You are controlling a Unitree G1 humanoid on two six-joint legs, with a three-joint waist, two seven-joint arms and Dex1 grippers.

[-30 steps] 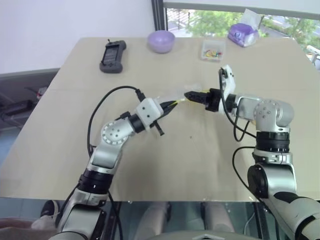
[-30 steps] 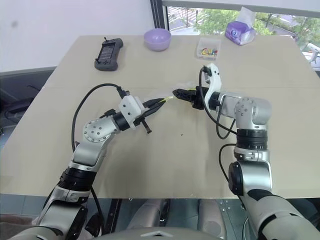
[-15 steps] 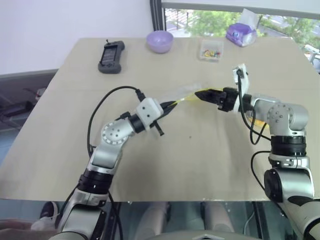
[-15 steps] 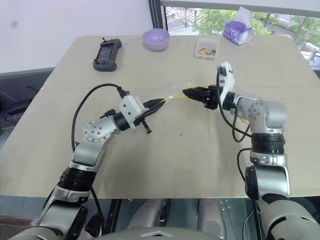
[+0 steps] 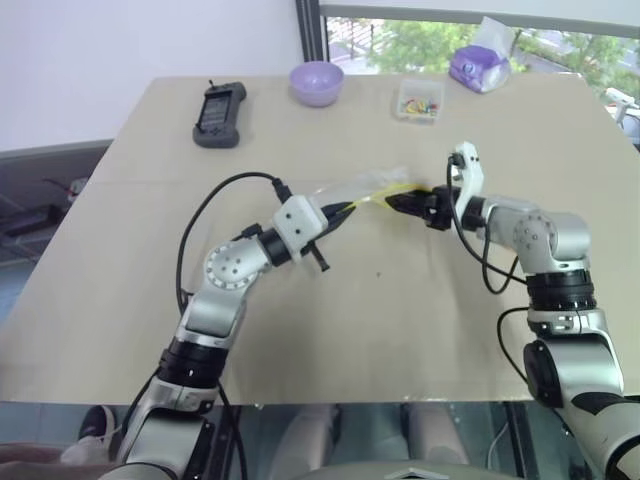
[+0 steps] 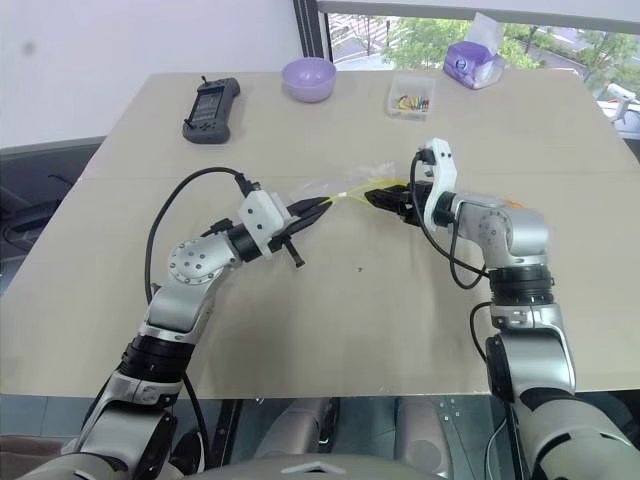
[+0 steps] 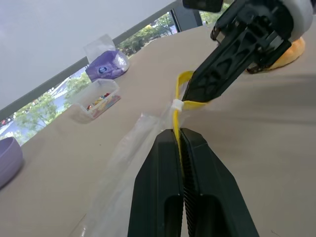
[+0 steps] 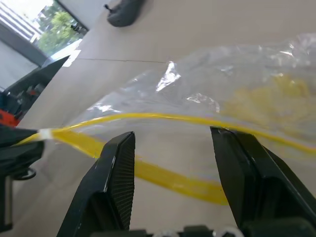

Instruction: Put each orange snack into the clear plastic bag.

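Bare table (image 5: 400,330) stretches wide toward six o'clock; mid-table the left gripper (image 7: 178,136) pinches the clear plastic bag (image 6: 330,186) seal, right gripper (image 8: 173,163) spread at its mouth

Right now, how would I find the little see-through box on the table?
Look along the far edge of the tan table, by the window. Between the purple bowl and the purple tissue pack sits the small clear box. It alone has bright coloured bits inside.
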